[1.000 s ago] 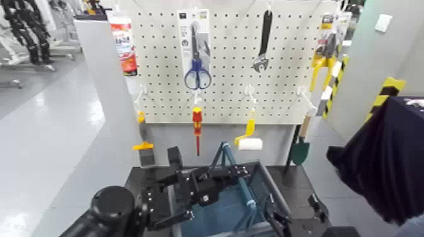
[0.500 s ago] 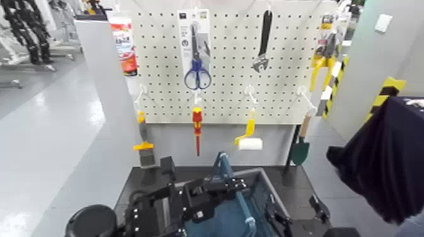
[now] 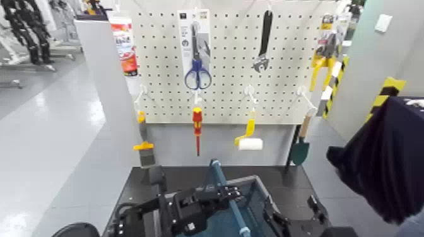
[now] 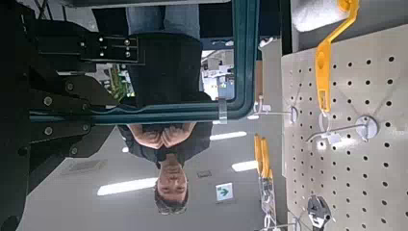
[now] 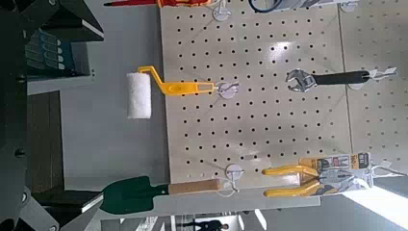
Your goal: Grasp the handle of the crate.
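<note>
The teal handle (image 3: 218, 173) is grasped by the left hand (image 3: 231, 193), whose fingers are closed on the bar above the crate (image 3: 258, 180). The bar is held at a point along its span, presumably so that the load can be borne by one arm. The right hand (image 3: 292, 206) is released, its fingers spread beside the crate's right side, and seems to be kept out of the way. The grasp appears to be achieved; a firm grip would be called for next, since the bar could pivot or slip. The crate hangs by its handle above the dark surface (image 3: 290, 179), and its slatted interior is partly hidden by the left arm, so its contents cannot be fully told. Behind it, tools are hung from the pegboard (image 3: 165, 101), each by its own hook.
</note>
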